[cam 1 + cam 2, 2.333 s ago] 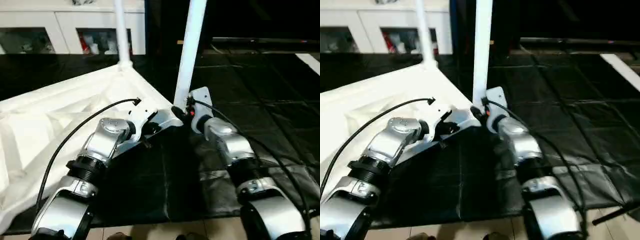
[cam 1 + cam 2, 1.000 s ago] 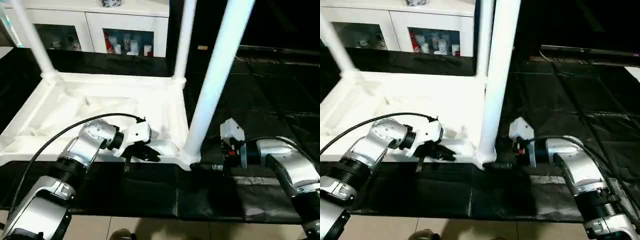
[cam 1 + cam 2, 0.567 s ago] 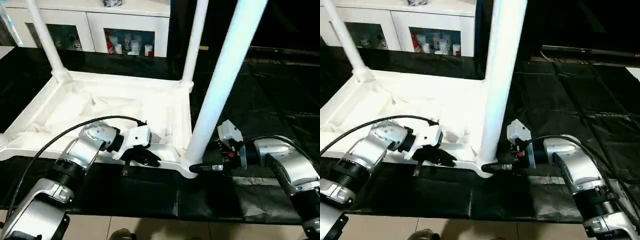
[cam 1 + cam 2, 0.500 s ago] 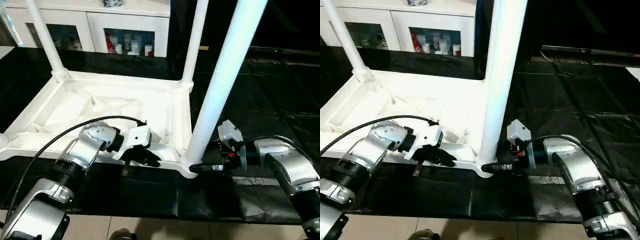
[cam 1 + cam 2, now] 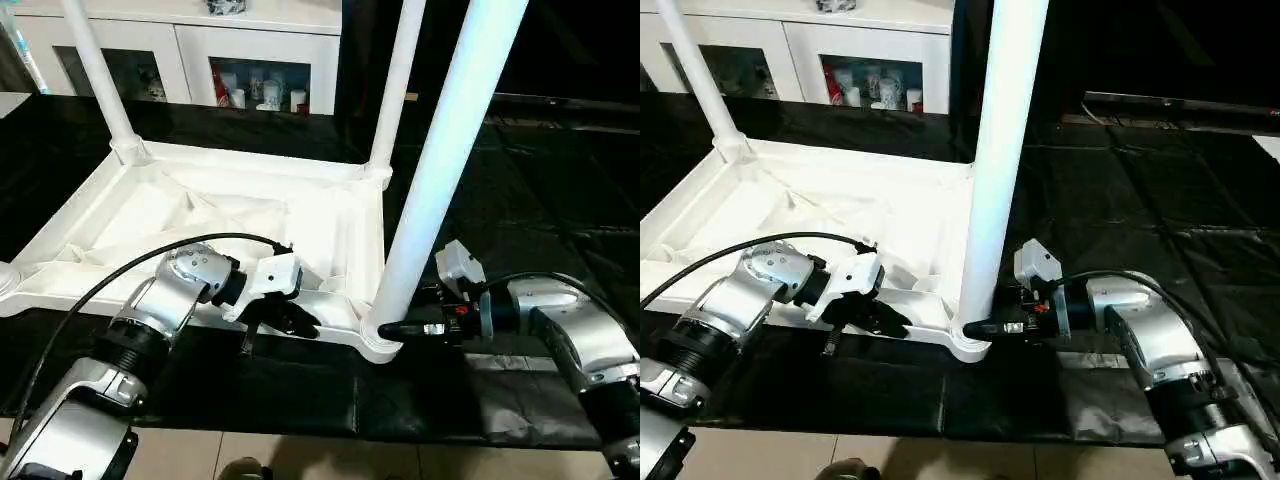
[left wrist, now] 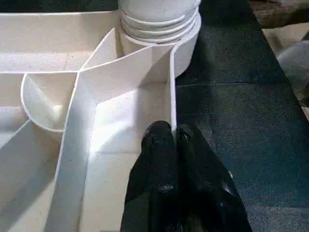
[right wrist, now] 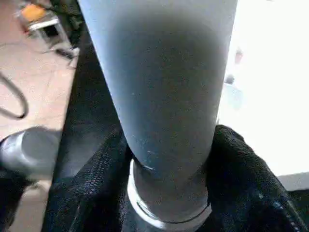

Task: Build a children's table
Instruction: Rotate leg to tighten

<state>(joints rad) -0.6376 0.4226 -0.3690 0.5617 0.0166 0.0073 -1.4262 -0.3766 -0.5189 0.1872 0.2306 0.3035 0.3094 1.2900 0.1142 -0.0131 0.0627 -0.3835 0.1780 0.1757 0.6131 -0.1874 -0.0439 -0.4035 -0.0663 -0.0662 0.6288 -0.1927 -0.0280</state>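
The children's table [image 5: 215, 215] lies upside down on a black mat [image 5: 520, 200], ribbed underside up, with legs standing in its corner sockets; the near right leg [image 5: 440, 160] rises tall from its socket; the left claw [image 6: 173, 140] has its black fingers pressed together, pinching the thin wall of the table's near rim close to that socket; the right claw [image 7: 169, 169] reaches in from the right, its fingers [image 7: 241, 164] wrapped on either side of the leg's base, touching it; a white cabinet [image 5: 200, 50] with glass doors stands behind.
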